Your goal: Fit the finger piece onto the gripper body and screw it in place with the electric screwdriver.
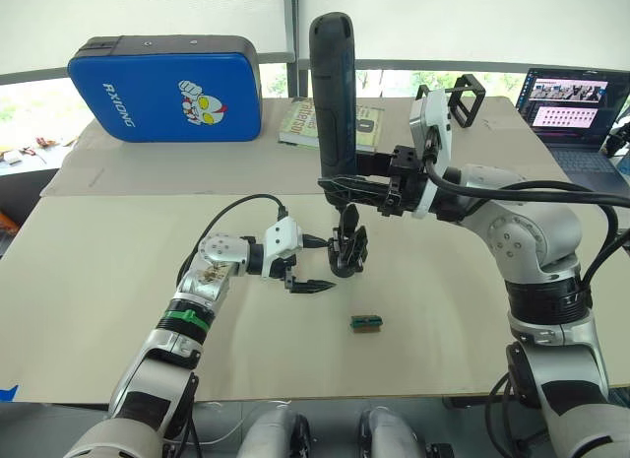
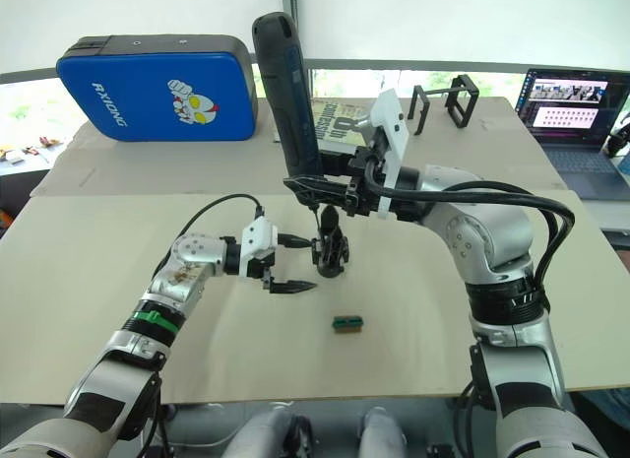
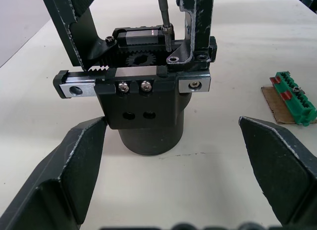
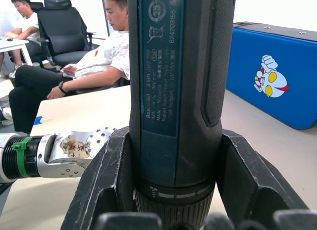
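Observation:
My right gripper is shut on the electric screwdriver, a thick dark tool held upright, its fingers clamping the barrel. Its thin bit comes down onto a screw on top of the gripper body, a small black assembly with a round base standing on the table. A black finger piece stands upright on the body's rail beside the bit. My left gripper is open, with its fingers on either side of the round base and not touching it.
A small green-and-black block lies on the table just in front of the gripper body. At the back are a blue padded case, a book, black open-frame brackets and a laptop. People sit beyond the table.

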